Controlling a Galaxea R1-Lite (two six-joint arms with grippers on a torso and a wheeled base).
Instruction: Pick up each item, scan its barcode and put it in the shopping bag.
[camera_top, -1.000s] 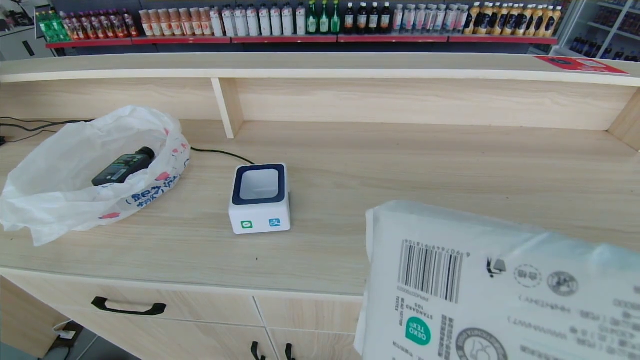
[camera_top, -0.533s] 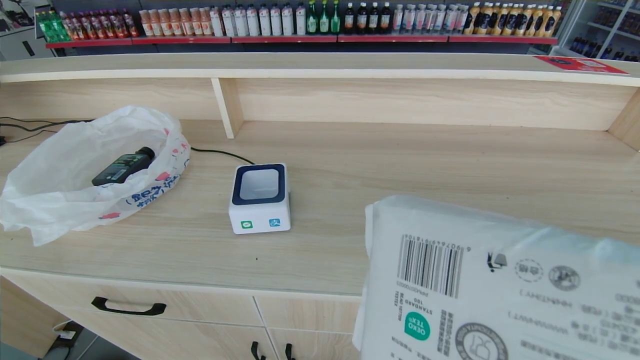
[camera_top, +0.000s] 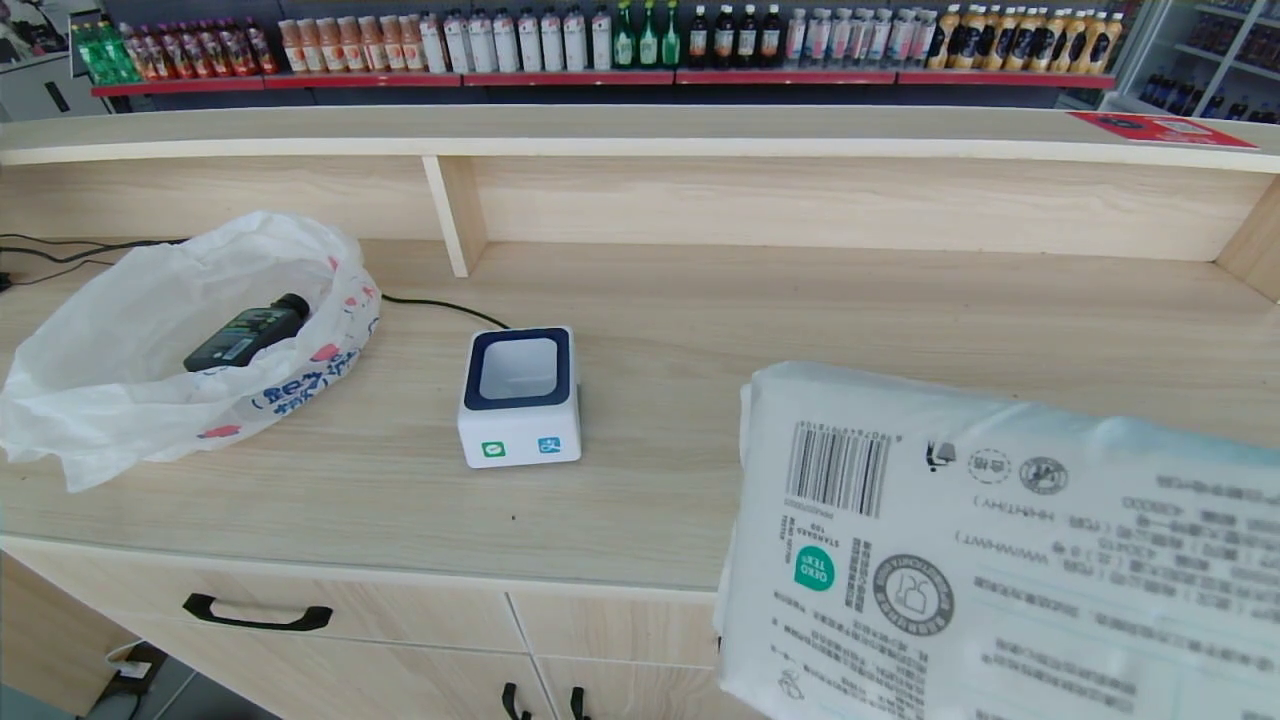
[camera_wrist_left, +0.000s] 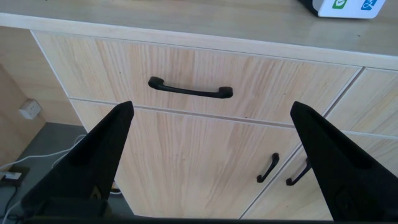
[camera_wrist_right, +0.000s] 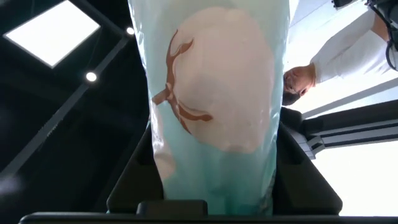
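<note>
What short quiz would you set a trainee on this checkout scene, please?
1. True or false: the shopping bag already has a dark bottle lying in it.
2. Multiple choice: the barcode on the lifted package faces A) upward, plain in the head view; B) downward; C) away to the far side.
3. Short answer: which arm's jaws are clamped on the package?

Key: 1 true; 2 A; 3 the right arm's jaws.
</note>
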